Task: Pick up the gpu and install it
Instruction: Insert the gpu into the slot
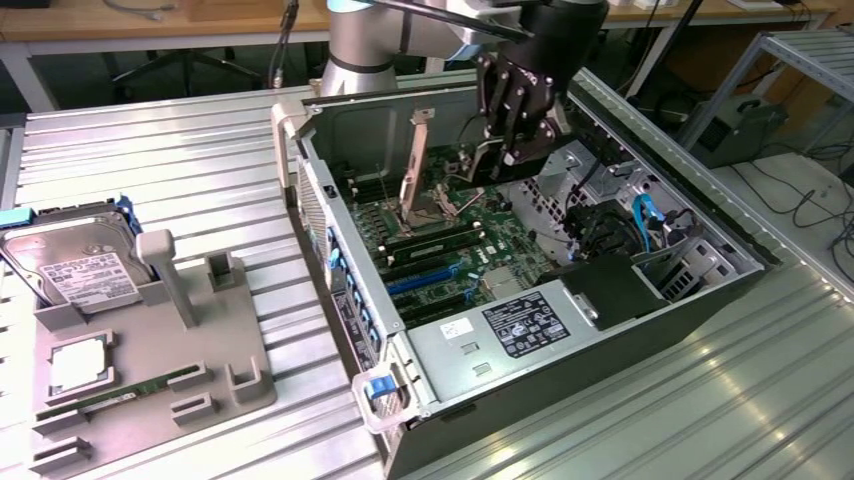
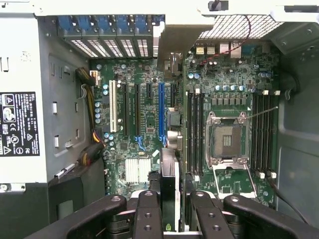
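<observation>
My gripper (image 1: 514, 150) hangs inside the open computer case (image 1: 694, 215), shut on the gpu (image 1: 454, 168). The card is held on edge above the motherboard (image 1: 461, 250), its pale metal bracket (image 1: 416, 150) pointing toward the case's rear wall. In the wrist view the gpu (image 2: 169, 184) appears edge-on between the two black fingers (image 2: 148, 214), with its bracket (image 2: 174, 42) stopping well short of the slot openings at the rear. It hovers beside the long blue slot (image 2: 161, 112), between that slot and the memory slots. I cannot tell whether the card touches the board.
A CPU socket (image 2: 227, 139) and memory slots lie beside the card's line. The power supply (image 1: 514, 325) and drive cage (image 1: 627, 280) fill the case's near end. On the exterior view's left, a grey holder (image 1: 227, 385) carries a hard drive (image 1: 74, 265) and a green memory stick (image 1: 114, 395).
</observation>
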Action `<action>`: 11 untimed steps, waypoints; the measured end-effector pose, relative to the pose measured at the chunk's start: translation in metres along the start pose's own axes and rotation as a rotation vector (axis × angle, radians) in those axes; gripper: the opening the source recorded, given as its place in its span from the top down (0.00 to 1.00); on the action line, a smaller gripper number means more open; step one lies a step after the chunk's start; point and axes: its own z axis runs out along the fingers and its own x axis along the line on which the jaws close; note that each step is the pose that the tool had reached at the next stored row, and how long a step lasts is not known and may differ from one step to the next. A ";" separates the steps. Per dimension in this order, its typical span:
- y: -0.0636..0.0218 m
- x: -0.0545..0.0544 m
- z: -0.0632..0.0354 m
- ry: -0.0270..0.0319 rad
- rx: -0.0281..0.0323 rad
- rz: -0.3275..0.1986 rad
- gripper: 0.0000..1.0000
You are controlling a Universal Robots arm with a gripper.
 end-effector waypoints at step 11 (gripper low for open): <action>0.0000 0.000 0.0059 0.0000 0.0005 0.000 0.73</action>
